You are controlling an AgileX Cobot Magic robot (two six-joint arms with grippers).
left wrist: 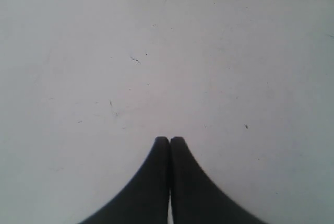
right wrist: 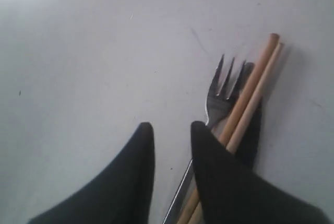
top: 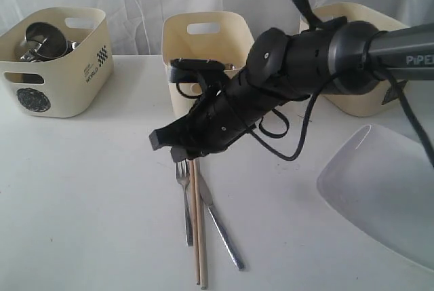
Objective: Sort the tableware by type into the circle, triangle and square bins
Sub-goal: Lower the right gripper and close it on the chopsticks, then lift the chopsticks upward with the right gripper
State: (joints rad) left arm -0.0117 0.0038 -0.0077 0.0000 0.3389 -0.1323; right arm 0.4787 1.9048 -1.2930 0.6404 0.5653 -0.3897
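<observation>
- The white tabletop [top: 88, 189] carries three cream plastic bins with handle slots along its far edge.
- The left cream bin [top: 74, 81] has a dark round mark on its near wall and holds shiny steel mugs [top: 44, 40]. How many pieces lie in it cannot be told.
- The middle cream bin [top: 210, 47] stands behind the black right arm, and its contents are hidden.
- The right cream bin [top: 359, 104] is mostly covered by the arm, so its contents are hidden too.
- The large white rounded-rectangle plate [top: 380, 189] lies at the near right of the tabletop, well apart from the cutlery.
- The metal fork [top: 186, 203], the two wooden chopsticks [top: 198, 237] and the metal knife [top: 220, 226] lie side by side near the middle of the tabletop, in that order from left to right. Their far ends point towards the middle bin.
- In the right wrist view the chopsticks [right wrist: 250, 98] lie against the fork [right wrist: 224, 93], partly over one edge of it.
- The right tool [top: 168, 147] reaches across the middle and hangs over the far ends of the cutlery. Its two black fingers [right wrist: 141, 151] stand apart with bare tabletop between their tips, and they clamp nothing.
- The left tool [left wrist: 169, 140] points at bare tabletop with its fingers pressed together, holding nothing.
</observation>
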